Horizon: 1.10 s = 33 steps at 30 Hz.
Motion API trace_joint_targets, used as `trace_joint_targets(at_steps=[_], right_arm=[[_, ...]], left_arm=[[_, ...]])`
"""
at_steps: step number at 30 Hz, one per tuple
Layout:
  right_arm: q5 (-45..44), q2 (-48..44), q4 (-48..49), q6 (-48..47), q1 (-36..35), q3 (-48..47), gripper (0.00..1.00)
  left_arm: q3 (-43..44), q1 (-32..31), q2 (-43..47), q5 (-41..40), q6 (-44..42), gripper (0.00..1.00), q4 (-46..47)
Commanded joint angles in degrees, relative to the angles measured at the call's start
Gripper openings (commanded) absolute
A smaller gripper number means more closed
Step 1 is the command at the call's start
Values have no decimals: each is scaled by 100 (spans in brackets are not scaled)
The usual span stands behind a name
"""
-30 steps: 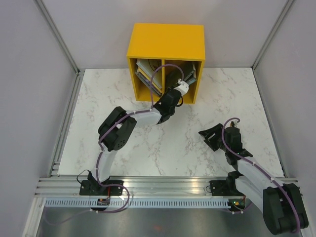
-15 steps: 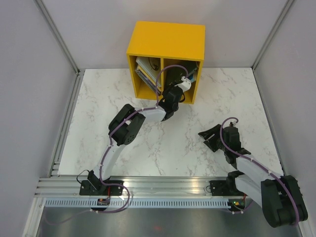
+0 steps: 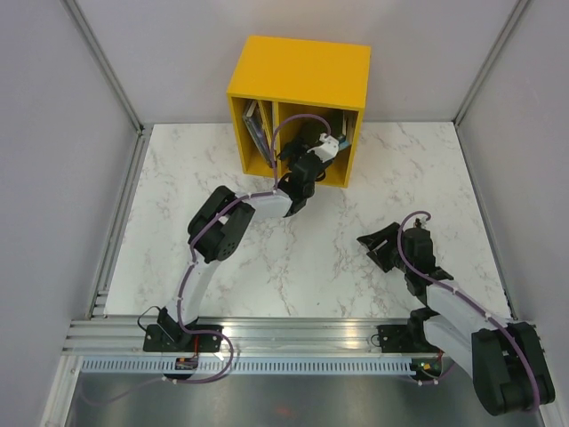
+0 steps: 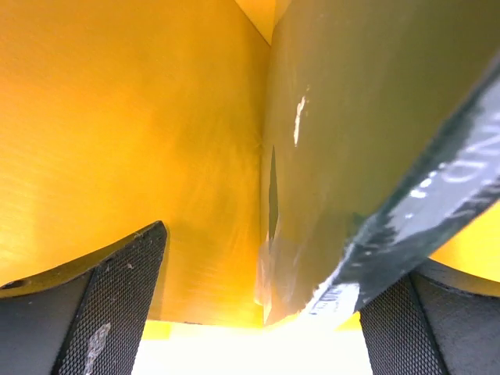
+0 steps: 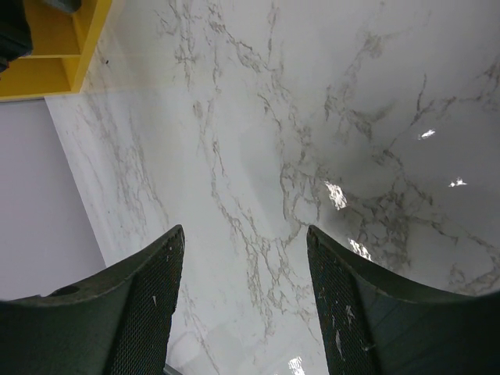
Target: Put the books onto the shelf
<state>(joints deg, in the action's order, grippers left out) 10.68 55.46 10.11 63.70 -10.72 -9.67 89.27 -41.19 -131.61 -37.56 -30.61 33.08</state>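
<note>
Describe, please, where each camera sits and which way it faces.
Top external: above and behind the bases, looking down at the marble table, the yellow shelf and both arms.
Left wrist: inside a shelf compartment, facing its yellow wall and a dark book; fingers of the left gripper frame the bottom corners.
Right wrist: over the table, facing down at bare marble; fingers of the right gripper show.
Shared: the shelf shows in all three; the right wrist catches only its corner.

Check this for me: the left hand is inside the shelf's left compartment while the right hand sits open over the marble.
Wrong compartment: the top external view shows the left hand inside the shelf's right compartment, not the left. The right hand does sit open over the marble.
</note>
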Motion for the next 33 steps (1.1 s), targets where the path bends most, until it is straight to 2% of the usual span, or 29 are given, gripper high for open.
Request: trace_joint_targets(at_steps=[1, 11, 14, 22, 28, 33], right_arm=[[5, -350, -69, 55, -18, 27, 68], [-31, -1327, -800, 142, -9, 53, 68], [4, -1503, -923, 160, -18, 36, 68], [13, -1784, -1221, 142, -18, -17, 68], [-4, -1802, -1415, 81, -18, -245, 67], [-66, -1872, -1547, 55, -18, -307, 67]], left_arm=[[-296, 507, 223, -445, 712, 100, -424], [-666, 419, 1005, -340, 1618, 100, -1558], [-744, 357, 1444, 11, 2057, 100, -2199], [-894, 182, 2578, 1057, 2981, 100, -3132], [-710, 85, 2562, 1234, 3008, 100, -3430], [-438, 85, 2123, 1418, 3184, 100, -3510]])
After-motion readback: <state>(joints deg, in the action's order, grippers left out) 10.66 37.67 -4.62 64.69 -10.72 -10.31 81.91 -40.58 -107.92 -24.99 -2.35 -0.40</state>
